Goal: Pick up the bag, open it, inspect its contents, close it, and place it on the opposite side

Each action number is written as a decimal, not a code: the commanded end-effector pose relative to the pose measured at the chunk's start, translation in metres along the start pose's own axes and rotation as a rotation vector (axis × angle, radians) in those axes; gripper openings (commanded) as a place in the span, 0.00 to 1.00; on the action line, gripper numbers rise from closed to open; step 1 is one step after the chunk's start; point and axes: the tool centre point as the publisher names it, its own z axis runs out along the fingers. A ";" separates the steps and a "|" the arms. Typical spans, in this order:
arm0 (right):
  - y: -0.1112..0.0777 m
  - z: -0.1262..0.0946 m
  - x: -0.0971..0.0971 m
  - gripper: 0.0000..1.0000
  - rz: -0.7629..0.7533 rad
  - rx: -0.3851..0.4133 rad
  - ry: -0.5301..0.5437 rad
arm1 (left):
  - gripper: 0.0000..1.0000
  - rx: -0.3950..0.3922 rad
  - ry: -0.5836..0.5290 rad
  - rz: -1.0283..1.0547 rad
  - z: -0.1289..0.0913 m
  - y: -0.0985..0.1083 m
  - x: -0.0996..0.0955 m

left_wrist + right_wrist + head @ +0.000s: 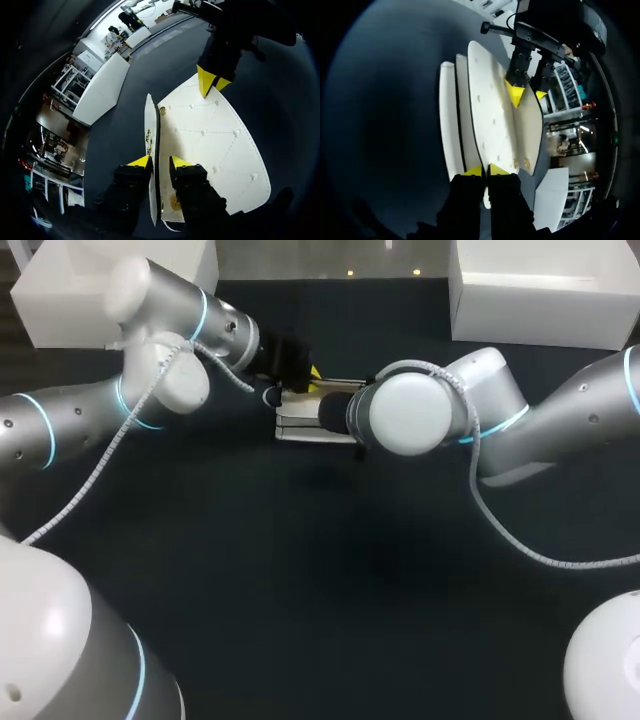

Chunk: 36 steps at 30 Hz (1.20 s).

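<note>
Over the far middle of the table (300, 590), in the head view, both arms meet above the bag (310, 425), which lies flat and white on the dark surface. The left arm (170, 360) comes in from the left with its elbow bent. The left gripper (312, 375) is angled down onto the bag's far edge. The right arm (410, 415) reaches in from the right, and its round wrist joint hides most of its gripper. The near half of the table is open. Two white boxes (110, 290) stand at the far corners, well apart from the bag.

From the left wrist, the left gripper (160, 162) has its fingers drawn close on a thin upright panel at the bag's edge, one yellow tip on each face. The quilted main panel of the bag (210, 140) spreads ahead. At its far edge the right gripper (211, 82) pinches in. Dark table (280, 100) lies open beside the bag.

From the right wrist, the right gripper (485, 171) is nearly closed, nipping one panel of the bag (487, 105) between its tips. The bag's panels fan apart. The left gripper (524, 94) grips the opposite edge. Bare table (385, 110) stretches to one side.
</note>
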 end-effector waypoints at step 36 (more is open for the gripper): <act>0.000 0.003 0.001 0.00 0.001 -0.003 -0.004 | 0.00 0.044 -0.063 0.045 -0.006 -0.002 0.003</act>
